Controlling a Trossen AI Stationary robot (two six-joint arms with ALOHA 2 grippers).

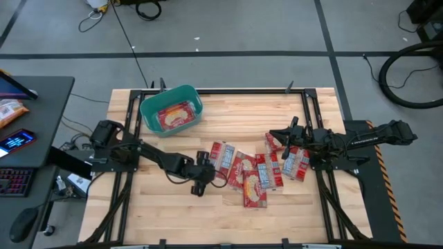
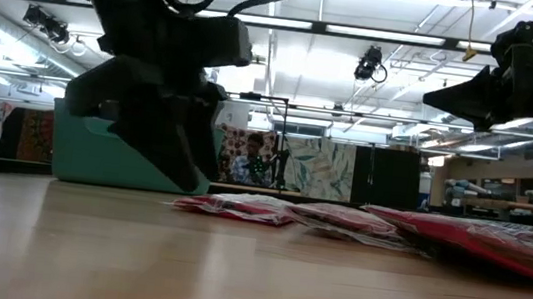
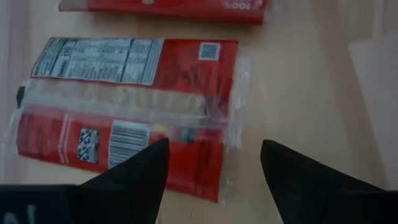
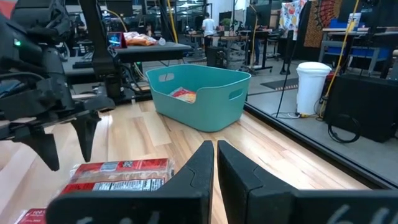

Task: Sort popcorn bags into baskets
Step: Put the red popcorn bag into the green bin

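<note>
Popcorn bags (image 1: 252, 171): lying scattered flat across the middle and right of the wooden table (image 1: 138, 214), several overlapping; 1 more lying inside the teal basket.
Table: spanning most of the high view, carrying the bags, the basket and both arms.
Teal basket (image 1: 147, 111): sitting at the far left part of the table, well apart from the scattered bags; holding 1 red bag (image 1: 174, 116) face up.
Left arm (image 1: 149, 155): reaching from the left edge toward the table's middle.
Right arm (image 1: 367, 137): stretching in from the right edge, hanging above the right end of the bag cluster.
Left gripper (image 1: 203, 178): hovering low beside the leftmost bag (image 3: 124, 112) of the cluster; fingers (image 3: 143, 180) spreading wide apart, gripping nothing; in the left wrist view, bag showing its printed back and barcode just ahead of the fingertips, 1 finger overlapping the bag's near edge.
Right gripper (image 1: 277, 135): hanging above the bags on the right; fingers (image 4: 199, 171) pressing nearly together with only a thin slit between, carrying nothing.
Nearest bag in right wrist view (image 4: 118, 174): lying flat on the wood, between the right gripper and the left gripper's 2 dark spread fingers farther off.
Low view: left gripper (image 2: 163, 133) looming just above the tabletop, basket (image 2: 85, 154) showing behind, bags (image 2: 339, 218) lying flat to the right.
</note>
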